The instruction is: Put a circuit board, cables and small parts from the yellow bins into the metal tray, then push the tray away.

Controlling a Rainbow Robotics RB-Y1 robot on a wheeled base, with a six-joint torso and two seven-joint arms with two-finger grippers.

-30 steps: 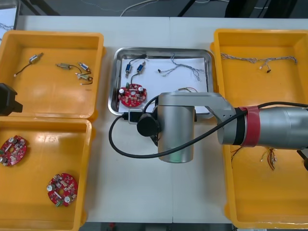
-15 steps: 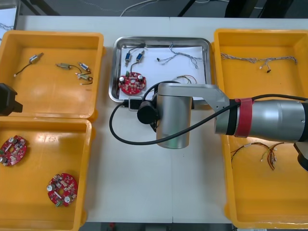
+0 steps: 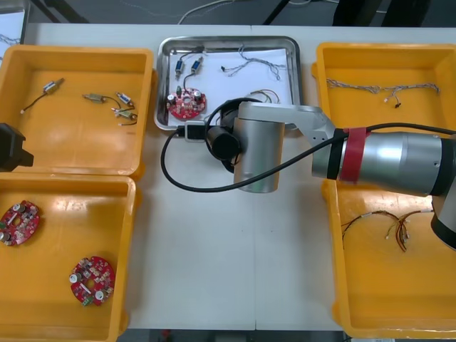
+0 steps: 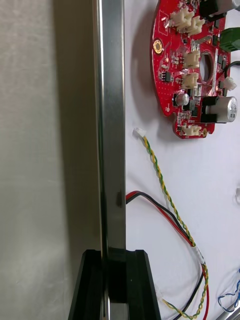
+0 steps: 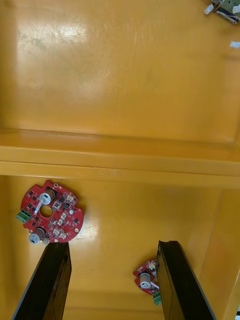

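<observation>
The metal tray (image 3: 228,89), white inside, lies at the table's far middle. It holds a red circuit board (image 3: 185,103), two small metal parts (image 3: 184,68), a blue and white cable (image 3: 253,64) and a red and yellow cable (image 3: 263,95). My right arm's wrist (image 3: 253,153) hangs over the tray's near edge. In the right wrist view my right gripper (image 4: 114,252) is closed on the tray's rim (image 4: 112,125), with the board (image 4: 195,70) and the red and yellow cable (image 4: 170,205) just beyond. My left gripper (image 5: 112,285) stands open above the left bins.
The far left bin (image 3: 78,142) holds several small metal parts (image 3: 117,103). Two circuit boards (image 3: 91,280) lie in the near left bin (image 3: 64,214). Cables (image 3: 381,89) lie in the right bins (image 3: 399,142). The left arm (image 3: 11,146) waits at the left edge.
The right arm has moved away from me and the tray has slid with it toward the far edge and slightly left. The left arm has not moved.
</observation>
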